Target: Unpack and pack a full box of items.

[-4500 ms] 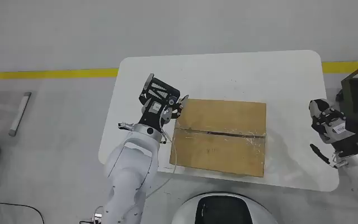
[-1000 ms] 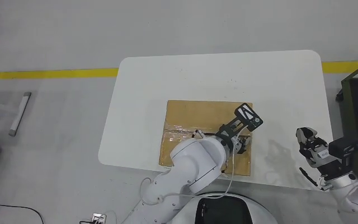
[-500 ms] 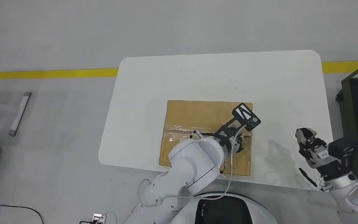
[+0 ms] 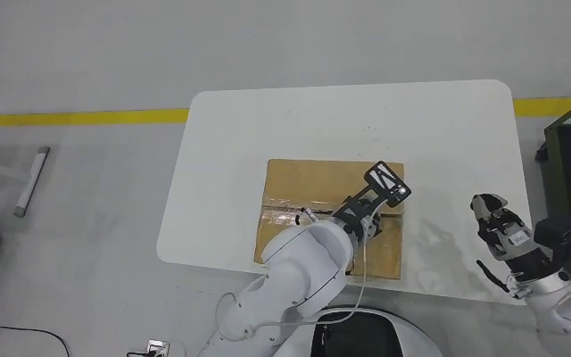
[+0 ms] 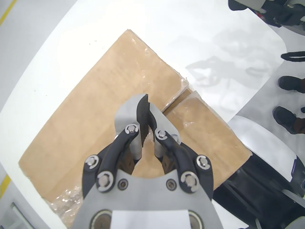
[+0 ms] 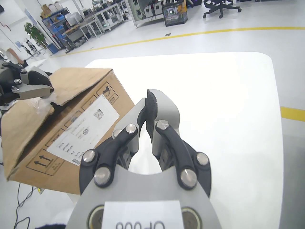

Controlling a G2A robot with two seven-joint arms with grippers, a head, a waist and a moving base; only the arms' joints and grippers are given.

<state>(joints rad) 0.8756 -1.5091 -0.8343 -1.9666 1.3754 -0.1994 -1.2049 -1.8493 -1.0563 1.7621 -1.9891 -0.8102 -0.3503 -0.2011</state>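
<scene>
A brown cardboard box [image 4: 303, 183] lies on the white table [image 4: 357, 116], its two top flaps meeting at a taped seam. My left gripper [image 4: 378, 218] sits on top of the box near the seam's right end. Its fingers [image 5: 143, 107] are shut, with crumpled clear tape [image 6: 44, 103] right at the tips; whether they pinch it is unclear. The flap edge [image 6: 73, 94] beside that gripper [image 6: 46, 89] is lifted a little. My right gripper [image 4: 489, 210] hangs shut and empty [image 6: 148, 110] over the table's right front part, apart from the labelled box side [image 6: 78, 122].
The far half of the table [image 6: 214, 77] and its left strip are bare. A dark cart [image 4: 560, 143] stands off the right edge. A yellow floor line [image 4: 89, 116] runs behind the table, and a grey tube [image 4: 29, 181] lies on the floor at left.
The left arm swung from the box's left end across to its right end, and the box slid left. In the last second the left gripper crept slightly back along the seam.
</scene>
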